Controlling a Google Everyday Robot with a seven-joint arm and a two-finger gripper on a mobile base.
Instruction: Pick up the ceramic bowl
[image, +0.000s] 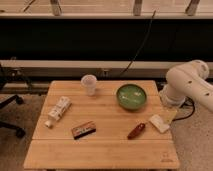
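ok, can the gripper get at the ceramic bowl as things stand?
Probably yes. The gripper sits at the right edge of the table, just right of the ceramic bowl, with nothing standing between them. The clear cup is apart, on the bowl's far side.

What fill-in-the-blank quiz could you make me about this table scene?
The bowl is ____ in colour.
The clear cup stands on a ____ table.
The gripper hangs at the picture's ____ side, not touching the bowl.
Missing words: green, wooden, right.
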